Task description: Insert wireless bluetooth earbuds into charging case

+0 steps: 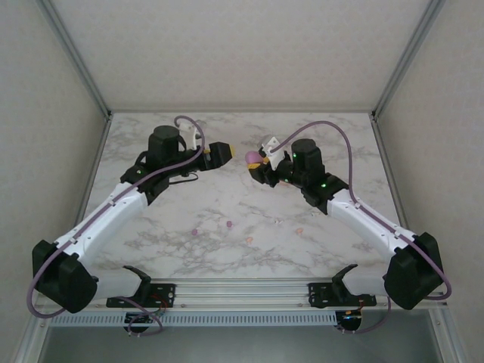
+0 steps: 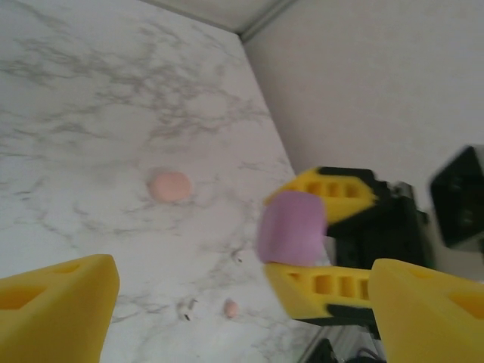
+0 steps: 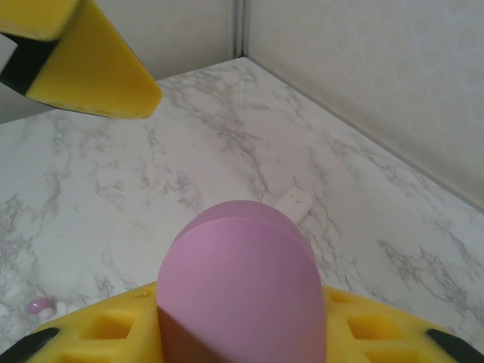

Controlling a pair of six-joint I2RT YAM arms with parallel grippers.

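Earbuds (image 1: 229, 224), tiny pebbles on marbled tabletop (image 1: 227, 198)

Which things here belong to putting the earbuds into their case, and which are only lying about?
For the job:
purple case, held in the right pincer; purple bud; pink-orange bud; orange case; white case.

Only there:
metal rail at the table's near edge; side walls.

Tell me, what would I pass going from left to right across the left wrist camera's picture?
Bottom-left yellow fingertip → pink-orange case on the table → tiny pinkish earbud → purple case, held in the right pincer → bottom-right yellow fingertip.
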